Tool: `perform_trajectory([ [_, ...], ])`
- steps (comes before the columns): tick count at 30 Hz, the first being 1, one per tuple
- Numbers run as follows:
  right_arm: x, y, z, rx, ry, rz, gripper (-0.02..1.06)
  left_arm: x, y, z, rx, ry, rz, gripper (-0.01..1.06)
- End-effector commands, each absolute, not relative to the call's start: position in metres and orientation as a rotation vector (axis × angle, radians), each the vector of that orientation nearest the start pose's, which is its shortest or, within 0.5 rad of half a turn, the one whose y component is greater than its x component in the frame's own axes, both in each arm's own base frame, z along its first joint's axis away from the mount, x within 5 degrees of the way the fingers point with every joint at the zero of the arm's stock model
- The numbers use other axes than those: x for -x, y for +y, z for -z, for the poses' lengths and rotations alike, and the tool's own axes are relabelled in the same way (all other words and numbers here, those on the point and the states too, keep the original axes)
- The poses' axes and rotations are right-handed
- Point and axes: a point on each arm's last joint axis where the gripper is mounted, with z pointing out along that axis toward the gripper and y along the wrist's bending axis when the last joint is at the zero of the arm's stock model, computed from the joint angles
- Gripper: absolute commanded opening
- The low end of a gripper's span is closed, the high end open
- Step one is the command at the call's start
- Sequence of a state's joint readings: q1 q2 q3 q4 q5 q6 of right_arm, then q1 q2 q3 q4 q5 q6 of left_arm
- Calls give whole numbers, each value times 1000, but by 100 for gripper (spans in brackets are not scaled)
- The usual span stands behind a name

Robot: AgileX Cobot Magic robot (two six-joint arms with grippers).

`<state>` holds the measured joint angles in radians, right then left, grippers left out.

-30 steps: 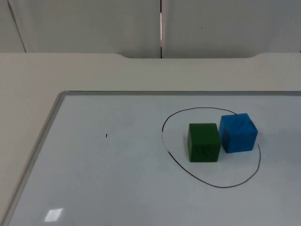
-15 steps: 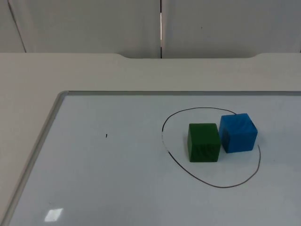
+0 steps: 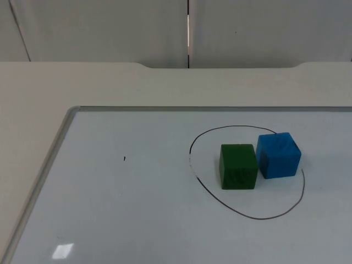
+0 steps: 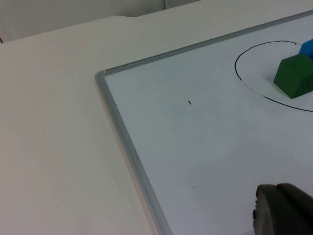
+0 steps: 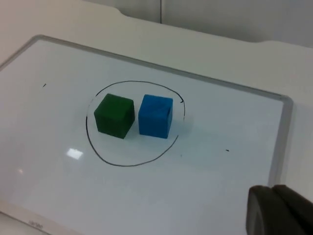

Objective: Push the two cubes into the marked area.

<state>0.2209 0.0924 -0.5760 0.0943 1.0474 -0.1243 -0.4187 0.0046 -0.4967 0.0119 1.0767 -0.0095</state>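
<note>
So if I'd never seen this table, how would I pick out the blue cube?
Find the whiteboard lying flat on the table, then the hand-drawn black oval on it. Two cubes sit side by side inside; the blue cube is nearer the oval's line, next to the green cube, and colour alone tells them apart.

White table point(image 3: 66, 82), grey partition wall point(image 3: 110, 27)

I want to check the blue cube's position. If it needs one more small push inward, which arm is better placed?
Probably right: the blue cube sits at the drawn outline's right edge, beside the green cube, on the right arm's side.
</note>
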Motion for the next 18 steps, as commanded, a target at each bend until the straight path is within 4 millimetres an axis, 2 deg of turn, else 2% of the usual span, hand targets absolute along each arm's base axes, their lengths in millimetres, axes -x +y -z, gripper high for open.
perform_trajectory([
  [1,5,6,-296,351,2024,-168,0,4,3,-275,-421,2031,250,0],
  [4,13,4,-291,350,2004,-168,0,4,3,-275,-421,2031,250,0],
  [8,9,5,-280,318,2025,-186,0,4,3,-275,-421,2031,250,0],
  [18,8,1,-280,235,2038,-167,0,4,3,-275,-421,2031,250,0],
])
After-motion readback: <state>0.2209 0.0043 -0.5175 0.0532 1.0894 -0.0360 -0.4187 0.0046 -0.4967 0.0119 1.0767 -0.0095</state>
